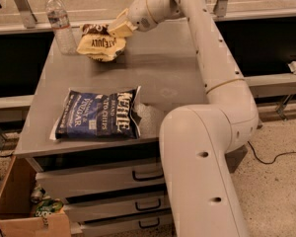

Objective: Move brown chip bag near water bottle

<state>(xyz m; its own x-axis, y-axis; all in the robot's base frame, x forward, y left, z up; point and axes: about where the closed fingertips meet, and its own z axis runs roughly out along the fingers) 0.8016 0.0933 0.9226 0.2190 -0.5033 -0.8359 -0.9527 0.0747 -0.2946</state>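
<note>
The brown chip bag [99, 42], dark brown on top and tan-yellow below, sits at the back left of the grey table [172, 68]. My gripper [117, 28] is opening at the bag's right upper edge. The water bottle [60, 22], clear with a white cap, stands upright just left of the bag, a small gap apart. My white arm reaches in from the lower right across the table.
A larger dark blue Kettle chip bag [97, 114] lies flat near the table's front left. Drawers [103, 179] sit below the table. An open cardboard box [24, 206] with items stands on the floor at lower left. A rail runs behind the table.
</note>
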